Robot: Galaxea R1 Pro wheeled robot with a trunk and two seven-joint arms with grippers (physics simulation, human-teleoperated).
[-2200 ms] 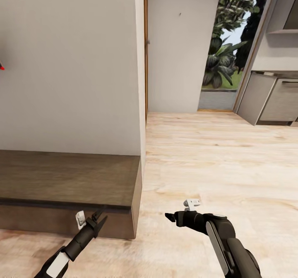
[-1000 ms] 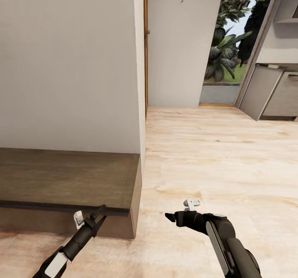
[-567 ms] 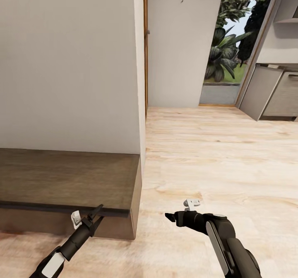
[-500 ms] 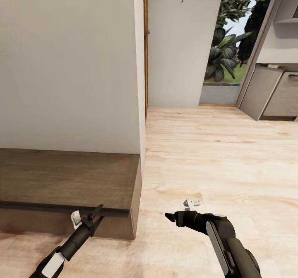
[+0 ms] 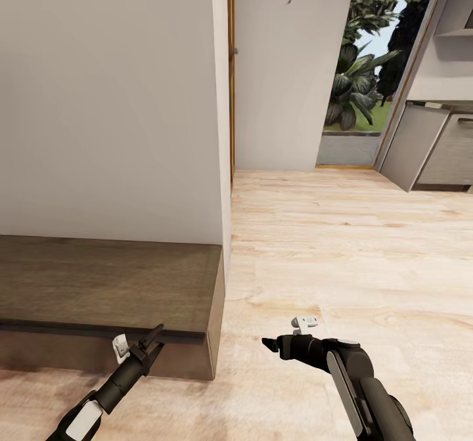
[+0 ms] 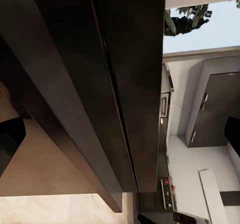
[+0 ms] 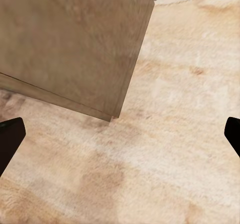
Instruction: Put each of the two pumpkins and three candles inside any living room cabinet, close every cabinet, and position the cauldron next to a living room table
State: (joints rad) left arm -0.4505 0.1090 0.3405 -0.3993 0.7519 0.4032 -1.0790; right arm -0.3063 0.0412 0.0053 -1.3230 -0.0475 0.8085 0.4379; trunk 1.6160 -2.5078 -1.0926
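The left gripper [image 5: 152, 341] sits at the front edge of the cabinet [image 5: 105, 283], just beside its end corner, fingers spread apart. The right gripper [image 5: 270, 344] hovers over the floor [image 5: 341, 251] past that corner, its fingers [image 7: 10, 139] spread wide and empty.

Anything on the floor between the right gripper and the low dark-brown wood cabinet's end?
No. In the head view, just bare pale wood floor separates the right gripper from the low dark-brown wood cabinet.
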